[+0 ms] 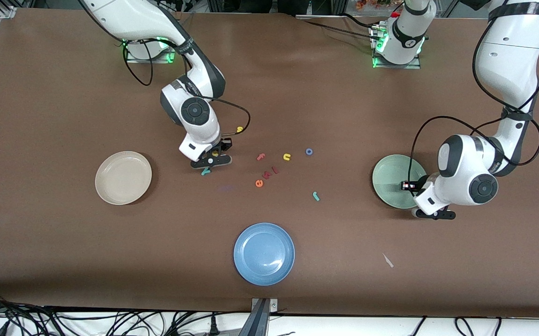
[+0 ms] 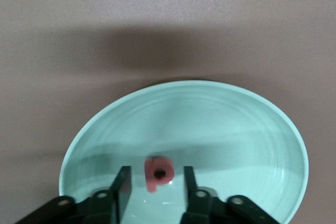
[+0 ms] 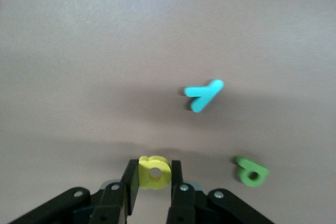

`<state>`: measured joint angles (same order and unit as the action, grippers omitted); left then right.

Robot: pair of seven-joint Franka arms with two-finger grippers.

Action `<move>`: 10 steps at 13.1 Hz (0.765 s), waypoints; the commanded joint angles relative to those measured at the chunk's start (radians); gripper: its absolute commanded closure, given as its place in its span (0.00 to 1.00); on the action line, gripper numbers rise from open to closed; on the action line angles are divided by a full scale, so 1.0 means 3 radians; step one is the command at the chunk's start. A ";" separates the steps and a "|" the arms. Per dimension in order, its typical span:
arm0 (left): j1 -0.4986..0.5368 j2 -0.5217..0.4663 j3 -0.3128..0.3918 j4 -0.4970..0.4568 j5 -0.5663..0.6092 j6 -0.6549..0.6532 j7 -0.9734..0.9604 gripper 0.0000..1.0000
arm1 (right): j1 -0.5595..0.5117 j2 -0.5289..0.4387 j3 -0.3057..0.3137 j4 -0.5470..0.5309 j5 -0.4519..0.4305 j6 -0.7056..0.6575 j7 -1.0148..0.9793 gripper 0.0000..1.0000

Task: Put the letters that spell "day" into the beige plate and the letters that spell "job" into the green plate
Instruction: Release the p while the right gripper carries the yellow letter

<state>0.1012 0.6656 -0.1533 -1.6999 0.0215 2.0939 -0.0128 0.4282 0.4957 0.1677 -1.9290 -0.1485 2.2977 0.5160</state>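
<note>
Nearest the camera lies the blue plate [image 1: 264, 253], with a small pale scrap [image 1: 388, 260] toward the left arm's end of the table [image 1: 64, 261].

Loose letters sit mid-table: teal "j" [image 1: 315, 196], orange "e" [image 1: 259, 183], a red piece [image 1: 275, 170] beside it, pink "f" [image 1: 261, 157], yellow "u" [image 1: 287, 157] and blue "o" [image 1: 308, 151]. A yellow "s" [image 1: 239, 129] lies farther from the camera, near the right arm.

Right tool [image 3: 154, 182] is low over the table between the beige plate [image 1: 123, 177] and the letter cluster, its fingers [image 3: 130, 179] closed on the yellow "a" [image 3: 154, 171]. Teal "y" [image 3: 203, 95] and green "d" [image 3: 251, 171] lie on the table near it, apart from each other. Nothing lies in the beige plate.

Left tool [image 2: 154, 182] hangs over the green plate [image 2: 105, 129], near the plate's middle. Its fingers [image 2: 123, 184] stand apart with clear gaps either side of the red "b" [image 2: 158, 172], which shows between them against the plate's floor; whether the letter rests on the plate cannot be told.
</note>
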 commanded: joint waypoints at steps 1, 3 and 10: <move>0.0005 -0.0091 -0.0016 -0.0060 0.0010 0.0021 -0.0024 0.00 | -0.0026 -0.0118 -0.0073 0.0120 -0.0027 -0.0316 -0.0098 0.79; 0.0005 -0.0122 -0.0016 -0.0055 0.0005 0.0015 -0.0029 0.00 | -0.0031 -0.0215 -0.0271 0.0120 -0.0027 -0.0464 -0.0526 0.79; -0.0030 -0.0183 -0.0031 -0.0040 0.0005 -0.0005 -0.0034 0.00 | -0.0031 -0.0318 -0.0946 0.0115 0.0024 -0.0582 -0.1958 0.79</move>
<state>0.0996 0.6437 -0.1624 -1.6976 0.0214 2.0969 -0.0145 0.4144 0.4140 -0.0759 -1.8885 -0.1485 2.1356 0.0251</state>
